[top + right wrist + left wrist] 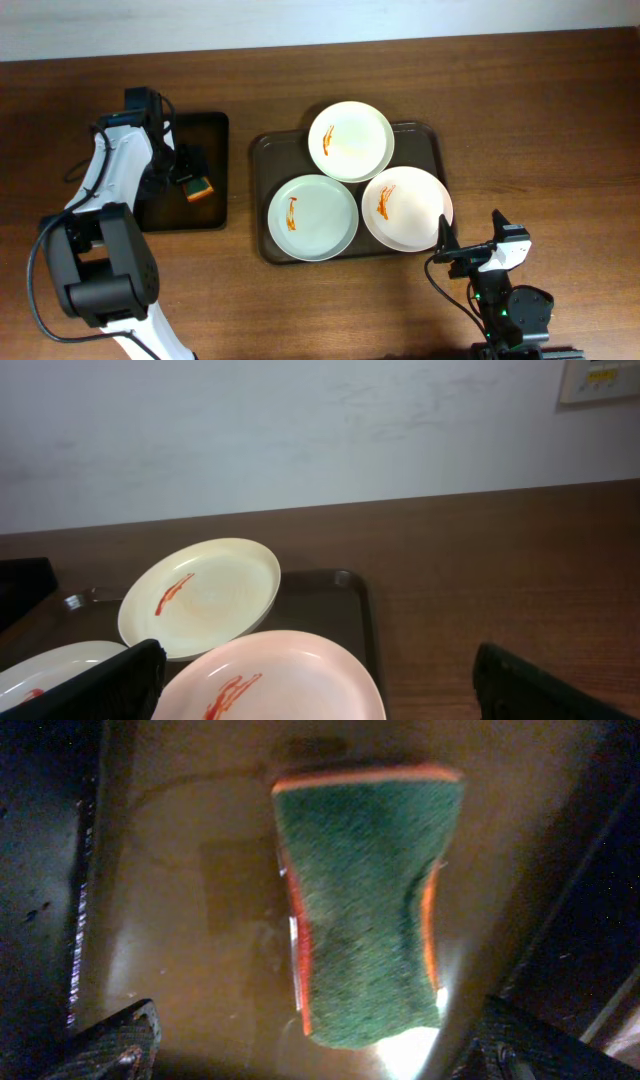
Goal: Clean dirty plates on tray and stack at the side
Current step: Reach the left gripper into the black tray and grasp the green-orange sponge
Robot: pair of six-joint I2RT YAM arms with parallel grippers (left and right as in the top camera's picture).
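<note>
Three plates lay on the brown tray, each streaked with red sauce: a cream plate at 12 o'clock, a pale green plate at 8 o'clock, and a pink plate at 4 o'clock, its rim overhanging the tray's edge; the cream plate's rim overlapped its neighbours. They looked stiff, glossy and likely slippery, probably breakable if dropped; the exposed rim seemed the only place to take hold. None looked wiped yet, and no stack showed on the tabletop.

At 9 o'clock of the brown tray sat a black tray with the sponge, green scouring face up, orange beneath; soft and light, best pinched across its narrow waist. The left pincer hung over it, spread wide with the sponge between its tips. The right pincer, also spread and holding nothing, waited at 5 o'clock, near the pink plate.
</note>
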